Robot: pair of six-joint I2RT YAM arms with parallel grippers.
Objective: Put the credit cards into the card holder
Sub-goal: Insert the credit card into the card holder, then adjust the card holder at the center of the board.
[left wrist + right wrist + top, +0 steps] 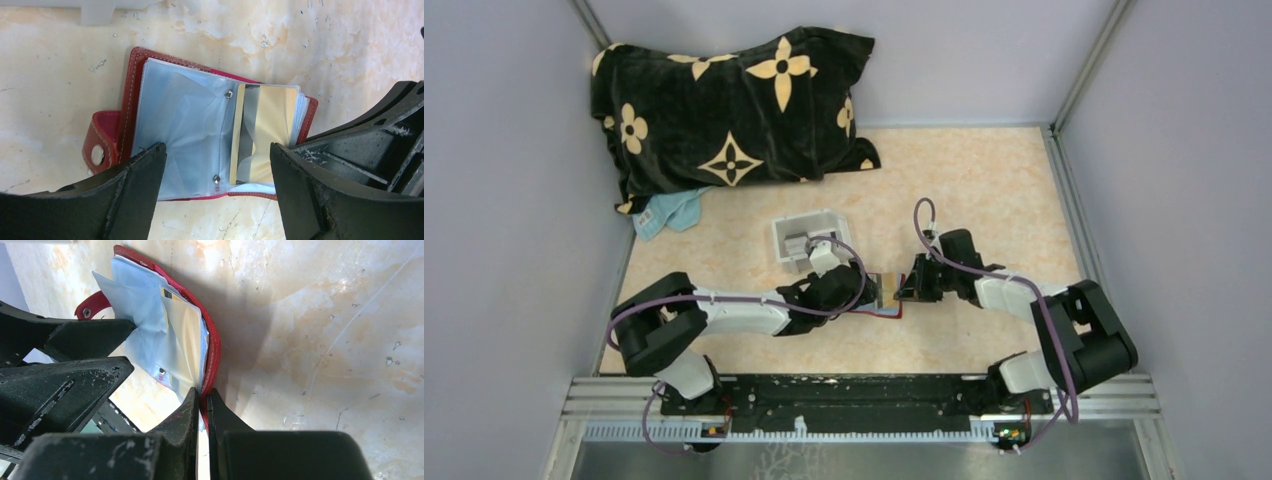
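The white tray (805, 217), near the middle of the tabletop, seems to have more credit cards (798, 243) in it. The left gripper (216, 150) hangs wide open over the open card holder (131, 100), just nearer the near edge. One tan card (272, 120) is already in a pocket. The right gripper (202, 397) pinches the holder's red edge. Next, I think, the left one must fetch a card.
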